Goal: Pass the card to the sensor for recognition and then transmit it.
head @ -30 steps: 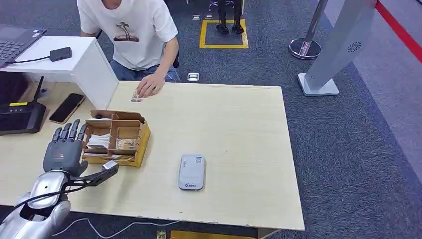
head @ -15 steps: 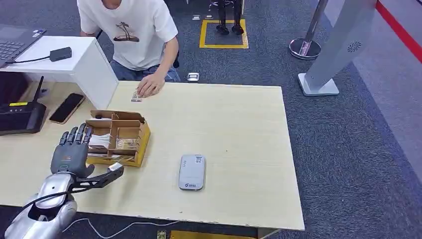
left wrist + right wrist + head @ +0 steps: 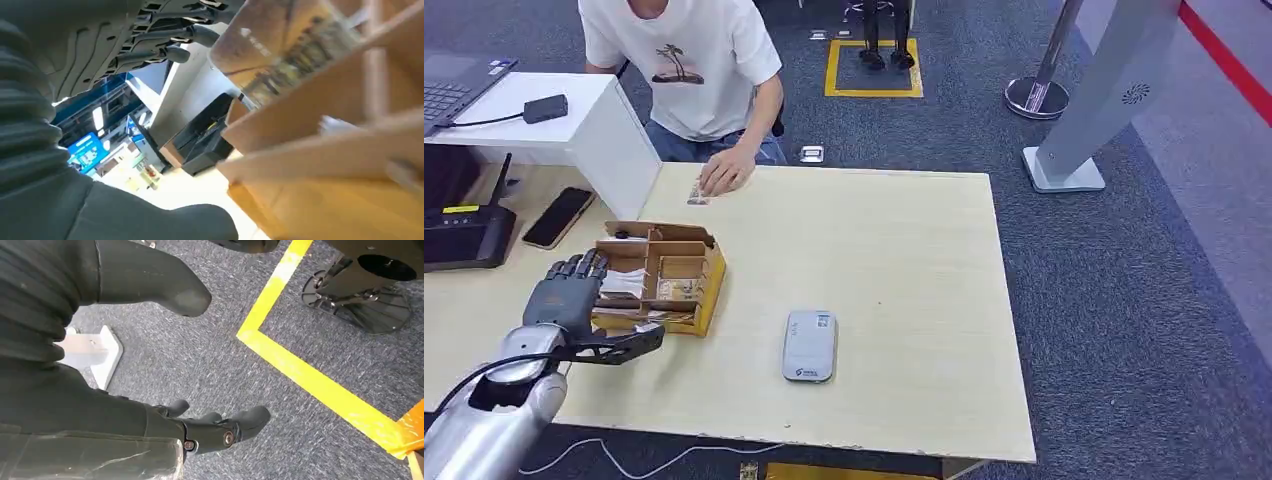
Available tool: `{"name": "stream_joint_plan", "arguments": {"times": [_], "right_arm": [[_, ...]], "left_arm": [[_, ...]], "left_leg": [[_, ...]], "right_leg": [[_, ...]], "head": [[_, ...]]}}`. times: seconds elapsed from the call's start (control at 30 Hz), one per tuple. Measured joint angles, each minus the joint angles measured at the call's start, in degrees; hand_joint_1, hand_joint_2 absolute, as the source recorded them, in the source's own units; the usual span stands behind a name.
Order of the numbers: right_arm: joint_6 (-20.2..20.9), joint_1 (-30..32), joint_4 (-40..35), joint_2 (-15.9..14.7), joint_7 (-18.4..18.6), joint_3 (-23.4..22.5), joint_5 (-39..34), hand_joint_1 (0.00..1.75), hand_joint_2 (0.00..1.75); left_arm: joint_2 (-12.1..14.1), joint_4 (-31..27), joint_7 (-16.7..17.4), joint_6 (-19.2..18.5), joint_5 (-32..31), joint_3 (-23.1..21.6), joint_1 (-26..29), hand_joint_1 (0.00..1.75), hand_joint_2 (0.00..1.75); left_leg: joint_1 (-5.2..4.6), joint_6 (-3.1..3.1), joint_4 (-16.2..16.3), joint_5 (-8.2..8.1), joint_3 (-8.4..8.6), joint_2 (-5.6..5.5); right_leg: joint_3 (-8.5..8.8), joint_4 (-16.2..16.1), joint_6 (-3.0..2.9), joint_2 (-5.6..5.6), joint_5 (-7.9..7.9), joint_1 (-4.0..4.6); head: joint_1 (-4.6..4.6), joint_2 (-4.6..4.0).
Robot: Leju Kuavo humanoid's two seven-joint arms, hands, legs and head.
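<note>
Your left hand (image 3: pixel 562 300) sits at the near-left side of the cardboard organiser (image 3: pixel 694 290), fingers spread and empty, thumb close by the palm at the box's near-left corner. The left wrist view confirms it: dark fingers (image 3: pixel 170 37) splayed above a printed card (image 3: pixel 285 55) that stands tilted in a compartment, with nothing yet pinched. The step in hand is judged to be the pick.

- Target: cards stand in the organiser's slots; a white stack (image 3: pixel 624 282) lies closest to your fingers. Which card is intended cannot be told.
- Approach: bring the fingers down over 1 card's free edge, thumb on the opposite face, and close only once both sides are covered.
- Risk: the organiser looks light and may slide or tip if you press its wall. Keep contact on the card, not the dividers.
- Destination: the grey sensor (image 3: pixel 809 345) lies flat near the table's (image 3: pixel 904 260) front edge, well apart from the box.
- A person's hand (image 3: pixel 724 175) rests at the far edge.
- Your right hand (image 3: pixel 220 432) hangs over carpet, fingers loosely curled, holding nothing.
</note>
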Motion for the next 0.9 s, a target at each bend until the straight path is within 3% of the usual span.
{"name": "stream_joint_plan", "arguments": {"times": [0.4,0.9], "right_arm": [[0.20,-0.06,-0.02,0.00,0.09,0.00,0.85,0.00,1.75],[0.26,-0.29,-0.09,0.02,-0.04,0.00,0.87,0.00,1.75]], "left_arm": [[2.16,2.67,-2.18,-0.55,2.38,-2.84,-6.69,0.05,1.75],[2.03,3.45,-2.21,-0.57,2.32,-4.74,-8.76,0.00,1.75]], "left_leg": [[0.00,0.01,0.01,0.01,0.00,0.00],[0.00,0.01,0.01,0.01,0.00,0.02]], "right_leg": [[0.01,0.00,0.00,0.00,0.01,0.00],[-0.01,0.00,0.00,0.01,0.01,0.00]], "head": [[0.00,0.00],[0.00,0.00]]}}
